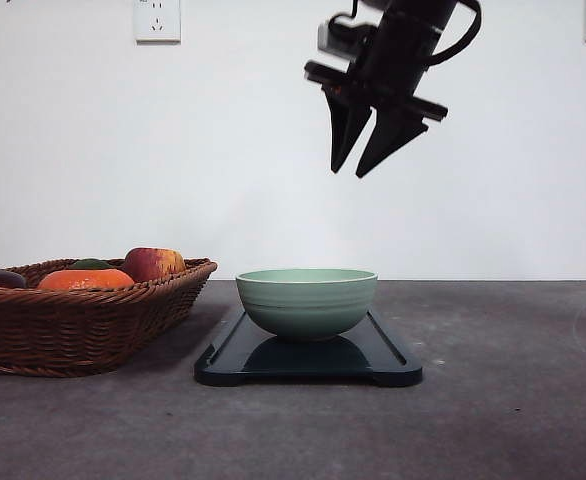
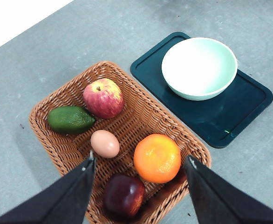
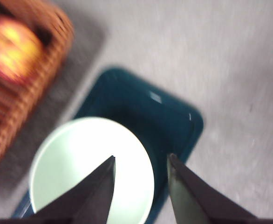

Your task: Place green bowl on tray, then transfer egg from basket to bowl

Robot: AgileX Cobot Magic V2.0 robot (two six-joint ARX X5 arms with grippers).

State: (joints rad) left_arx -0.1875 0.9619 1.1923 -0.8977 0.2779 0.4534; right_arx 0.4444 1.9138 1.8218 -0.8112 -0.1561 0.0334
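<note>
Right pincer [image 1: 366,168] hangs high above the green bowl [image 1: 307,301], jaws parted a little, nothing between them. It looks clear of the bowl so as to leave room, though its wrist view is blurred and shows the two fingers over the pale rim.

Left pincer [image 2: 139,163] hovers over the basket [image 2: 57,154], jaws spread wide and empty, framing the fruit below: a stance that suits coming down on one item.

Egg [image 2: 105,143] lies near the basket's middle, apart from the apple [image 2: 103,98], close to the avocado [image 2: 71,119] and orange [image 2: 157,158]; a dark red fruit [image 2: 124,196] sits nearest the fingers.

Bowl stands upright on the tray [image 1: 393,362], about midway across, so step one reads as done. Tray rests on the grey surface [image 1: 513,420], just beside the basket, a short carry for the egg.
</note>
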